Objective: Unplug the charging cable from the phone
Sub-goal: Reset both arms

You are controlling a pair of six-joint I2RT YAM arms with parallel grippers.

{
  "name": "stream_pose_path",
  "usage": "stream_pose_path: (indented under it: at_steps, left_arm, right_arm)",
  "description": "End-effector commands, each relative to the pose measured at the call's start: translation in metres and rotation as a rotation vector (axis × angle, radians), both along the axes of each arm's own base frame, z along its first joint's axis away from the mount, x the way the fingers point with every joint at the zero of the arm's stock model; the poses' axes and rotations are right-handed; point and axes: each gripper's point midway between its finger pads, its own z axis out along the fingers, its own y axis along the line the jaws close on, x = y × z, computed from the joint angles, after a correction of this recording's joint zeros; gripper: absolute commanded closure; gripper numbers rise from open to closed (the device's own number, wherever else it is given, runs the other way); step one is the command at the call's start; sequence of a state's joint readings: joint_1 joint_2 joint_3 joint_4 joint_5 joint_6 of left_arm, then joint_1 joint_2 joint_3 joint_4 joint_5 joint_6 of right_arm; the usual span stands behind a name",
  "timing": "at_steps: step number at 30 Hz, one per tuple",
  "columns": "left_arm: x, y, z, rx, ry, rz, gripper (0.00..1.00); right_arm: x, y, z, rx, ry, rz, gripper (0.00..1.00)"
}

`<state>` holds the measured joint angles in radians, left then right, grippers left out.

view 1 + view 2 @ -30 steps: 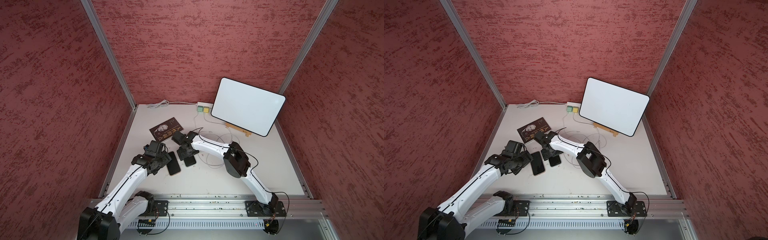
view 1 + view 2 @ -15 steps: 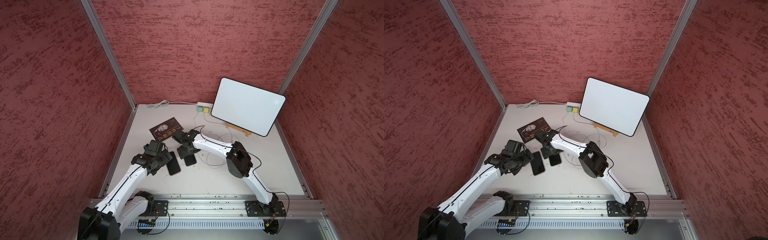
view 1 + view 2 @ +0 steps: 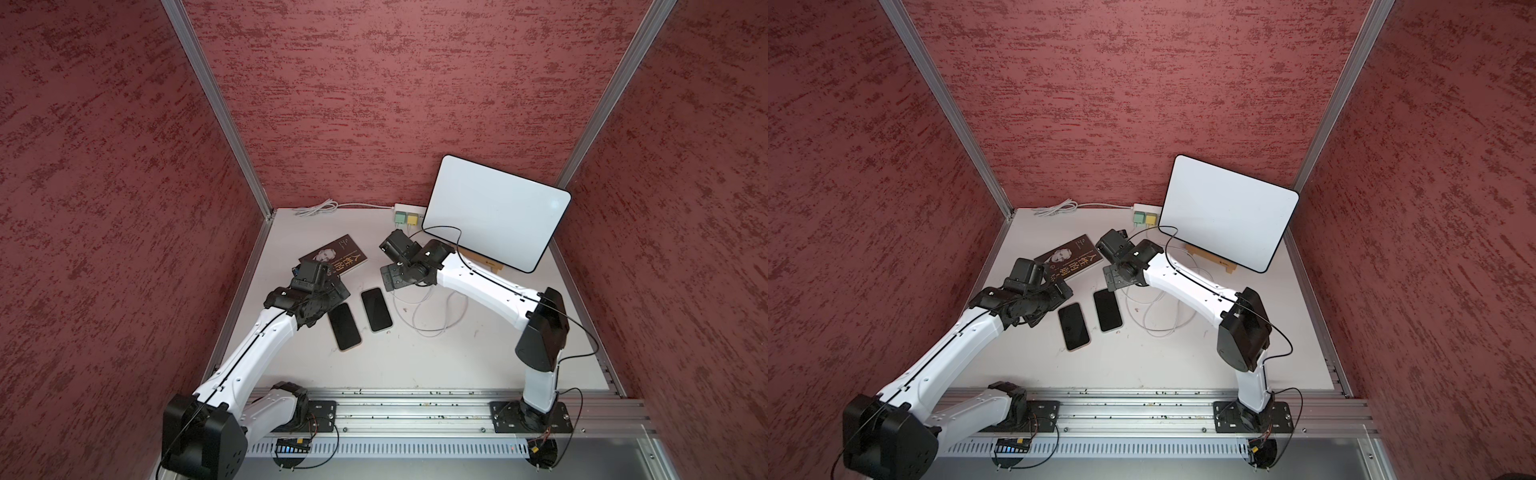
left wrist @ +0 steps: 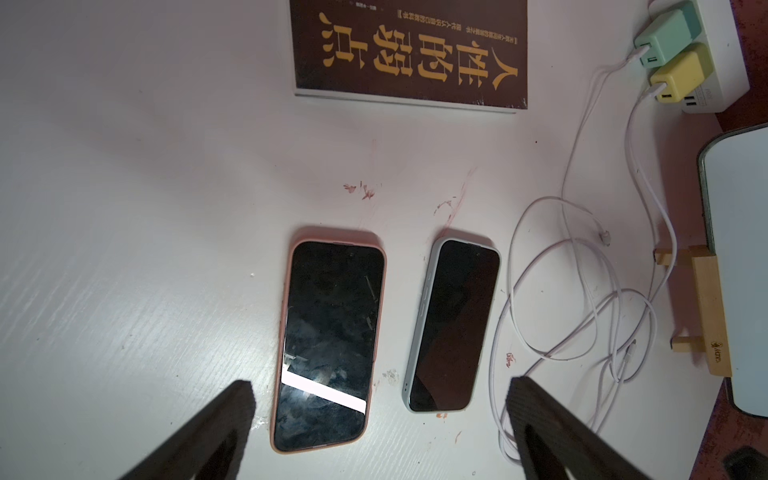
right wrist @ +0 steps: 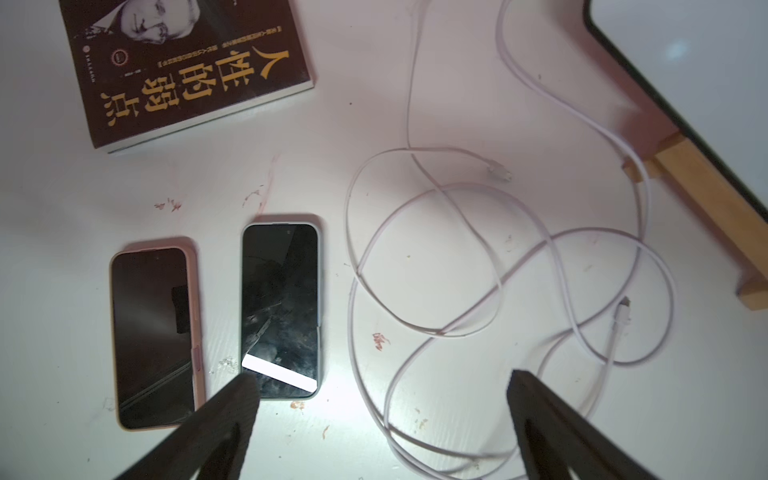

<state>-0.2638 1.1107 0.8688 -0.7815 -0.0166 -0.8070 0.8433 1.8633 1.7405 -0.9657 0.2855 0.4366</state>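
Far left: left tool (image 4: 382,388), spread to the full and empty, raised above the surface (image 4: 124,208), both phones in sight between its fingers.

Next rightward, flat and screen up: pink phone (image 4: 330,336), then grey phone (image 4: 455,324) just beside it, not touching; long axes near parallel, running from the rail toward the book (image 4: 409,50); no cable at either end of either phone in any view.

Right of the grey phone: two white cables (image 4: 582,291) in loose, overlapping loops, traced back to the green charger (image 4: 660,37) and yellow charger (image 4: 677,77) at the back wall; both ends free on the surface, one plug (image 5: 498,170) toward the chargers, other plug (image 5: 623,311) near the wooden stand (image 5: 706,187), neither touching a phone.

Above grey phone and loops: right tool (image 5: 382,380), likewise wide open, nothing in it.

Judged from this: unplugging done, nothing left to pull. For any further move on a cable, right arm nearer, with both plugs lying to the right of both phones; for the left arm, only the pink phone close. Slight risk: a finger snagging a loop on the way out and dragging a plug against the grey phone.
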Motion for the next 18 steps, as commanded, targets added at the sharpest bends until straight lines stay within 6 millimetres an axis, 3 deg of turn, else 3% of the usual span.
stream_pose_path:
  at_steps: [1, 9, 13, 16, 18]
  left_arm:
    - [0.024, -0.004, 0.02, 0.04, -0.073, -0.063, 0.0]
    - [0.073, 0.01, 0.059, 0.227, -0.26, -0.116, 0.0]
    - [0.094, 0.024, 0.079, 0.287, -0.441, -0.131, 0.0]
    - [0.105, 0.047, 0.078, 0.36, -0.506, -0.124, 0.0]
    - [0.109, 0.066, 0.058, 0.41, -0.48, -0.119, 0.0]
  right_arm:
    - [0.021, -0.043, 0.036, 0.031, -0.174, -0.118, 0.01]
    - [0.028, -0.161, 0.063, -0.048, -0.528, -0.369, 0.02]
    - [0.024, -0.214, 0.062, -0.062, -0.645, -0.494, 0.02]
    - [0.017, -0.245, 0.057, -0.072, -0.716, -0.557, 0.02]
    - [0.015, -0.262, 0.053, -0.106, -0.767, -0.585, 0.02]
